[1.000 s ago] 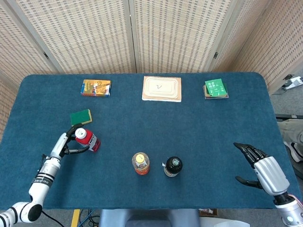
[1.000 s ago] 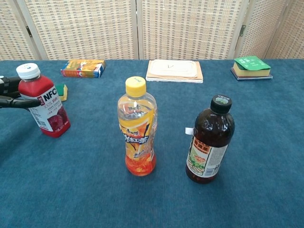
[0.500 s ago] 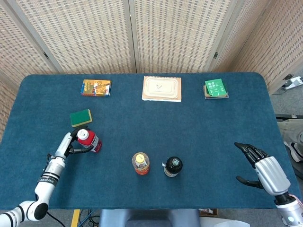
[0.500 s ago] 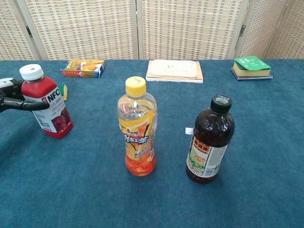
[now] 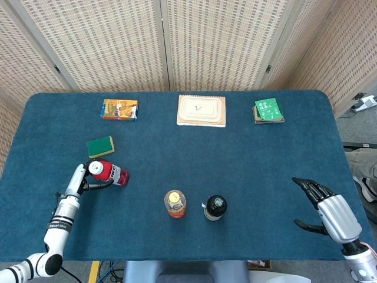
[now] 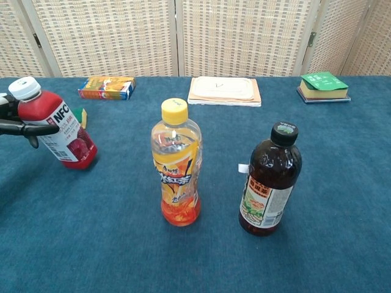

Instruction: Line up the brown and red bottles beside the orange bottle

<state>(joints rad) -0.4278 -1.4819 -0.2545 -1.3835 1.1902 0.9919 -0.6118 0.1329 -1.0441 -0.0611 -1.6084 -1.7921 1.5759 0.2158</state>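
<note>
Since the frame a second before, the red bottle (image 6: 60, 130) had tipped: it stood upright then, now its white cap leaned left toward the left hand (image 5: 88, 177) while its base stayed on the desk (image 5: 235, 159). The left hand's fingers (image 6: 27, 127) were wrapped around the bottle's upper part, gripping it, at the left side of the desk. The orange bottle (image 6: 176, 165) and brown bottle (image 6: 269, 179) had not moved; both stood upright near the front edge, brown to the right of orange with a gap between, the red one well apart to their left. The right hand (image 5: 330, 209) sat at the near right edge in the same place, fingers apart, holding nothing.

Count: three bottles; one green sponge (image 5: 101, 145) just beyond the red bottle; along the far side one colourful box (image 5: 119, 109) left, one tan notebook (image 5: 201, 110) centre, one green book (image 5: 268, 110) right
</note>
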